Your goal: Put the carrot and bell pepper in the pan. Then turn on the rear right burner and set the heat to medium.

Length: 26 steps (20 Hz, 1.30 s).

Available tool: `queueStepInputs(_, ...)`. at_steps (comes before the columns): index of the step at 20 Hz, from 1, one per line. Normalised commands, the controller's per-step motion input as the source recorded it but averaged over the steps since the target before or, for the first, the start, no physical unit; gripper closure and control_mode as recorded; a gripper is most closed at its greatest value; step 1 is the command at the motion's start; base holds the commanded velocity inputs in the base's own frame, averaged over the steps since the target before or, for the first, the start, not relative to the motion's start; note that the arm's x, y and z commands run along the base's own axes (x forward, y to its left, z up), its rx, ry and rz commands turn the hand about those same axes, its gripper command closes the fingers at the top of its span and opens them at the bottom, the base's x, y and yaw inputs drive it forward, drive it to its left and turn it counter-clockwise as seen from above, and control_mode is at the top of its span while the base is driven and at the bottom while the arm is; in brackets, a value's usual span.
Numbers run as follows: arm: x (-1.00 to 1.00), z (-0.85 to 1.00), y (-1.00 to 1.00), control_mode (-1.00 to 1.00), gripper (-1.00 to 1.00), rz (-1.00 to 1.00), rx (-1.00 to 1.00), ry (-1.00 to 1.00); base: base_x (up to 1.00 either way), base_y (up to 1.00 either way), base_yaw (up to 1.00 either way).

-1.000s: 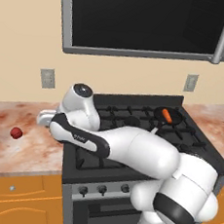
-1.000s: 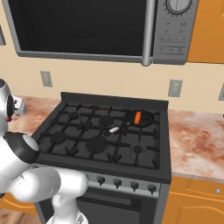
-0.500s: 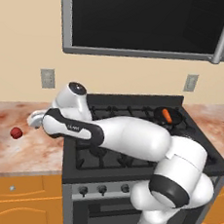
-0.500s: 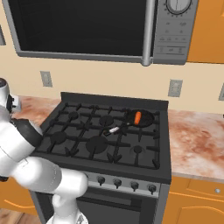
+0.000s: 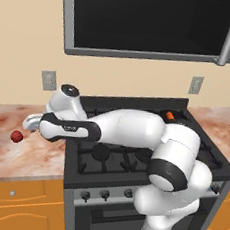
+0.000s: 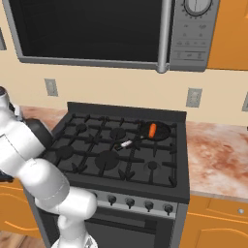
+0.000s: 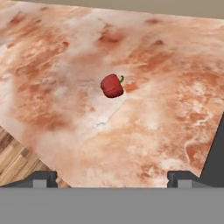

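Reaching out over the bench (image 5: 2, 155) left of the stove (image 6: 121, 145), the gripper (image 5: 29, 123) is hovering near the bell pepper (image 7: 112, 85) with its jaws spread wide apart. Being roundish and lying loose on the stone, the pepper is likely to roll or squirt out if the fingertips (image 7: 41, 178) are closing off-centre. It is looking small, dark red, with a green stem. The carrot (image 6: 152, 130) is lying in the pan (image 6: 162, 131) at the stove's rear right.
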Motion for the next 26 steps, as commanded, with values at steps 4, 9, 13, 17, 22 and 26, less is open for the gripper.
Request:
queueStepInputs(4,0.13,0.00,0.31,-1.00,-1.00,0.00,-0.07,0.00,0.00,0.00,0.00)
queueStepInputs(9,0.13,-0.03,0.33,-1.00,-1.00,0.00,-0.04,0.03,0.00,0.00,0.00)
queueStepInputs(13,0.21,-0.22,0.09,-1.00,-1.00,0.00,-0.03,0.09,0.00,0.00,0.00)
queueStepInputs(17,0.16,-0.46,0.00,-1.00,-1.00,0.00,0.00,0.03,0.00,0.00,0.00)
queueStepInputs(22,0.06,-0.30,0.00,-1.00,-1.00,0.00,0.00,0.00,0.00,0.00,0.00)
queueStepInputs(26,0.00,-0.09,0.06,-1.00,-1.00,0.00,0.00,0.00,0.00,0.00,0.00)
